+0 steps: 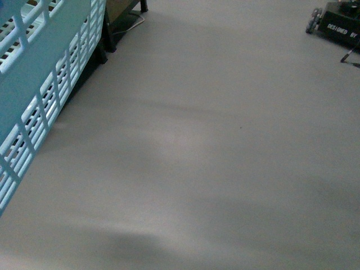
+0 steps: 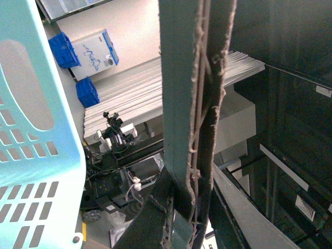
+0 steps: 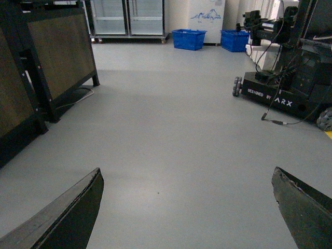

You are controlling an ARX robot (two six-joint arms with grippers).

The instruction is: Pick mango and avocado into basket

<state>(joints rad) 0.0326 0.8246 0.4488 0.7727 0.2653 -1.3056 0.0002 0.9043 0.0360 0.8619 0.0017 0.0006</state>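
Basket (image 1: 39,73) near left, held in my left gripper (image 2: 201,78), jaws closed on its rim; right gripper (image 3: 187,174) gapes wide, empty, presumably awaiting mango and avocado, both unseen.

Light aqua plastic basket (image 1: 39,62), slotted wall seen close and tilted, along far left of front view.

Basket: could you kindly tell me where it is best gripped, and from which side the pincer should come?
Probably on the basket, at its plain wall band, where there looks to be an oval hand-opening: one finger inside, one outside. The slotted part offers only thin ribs. Come from the robot's left, where the left pincer already grips it.
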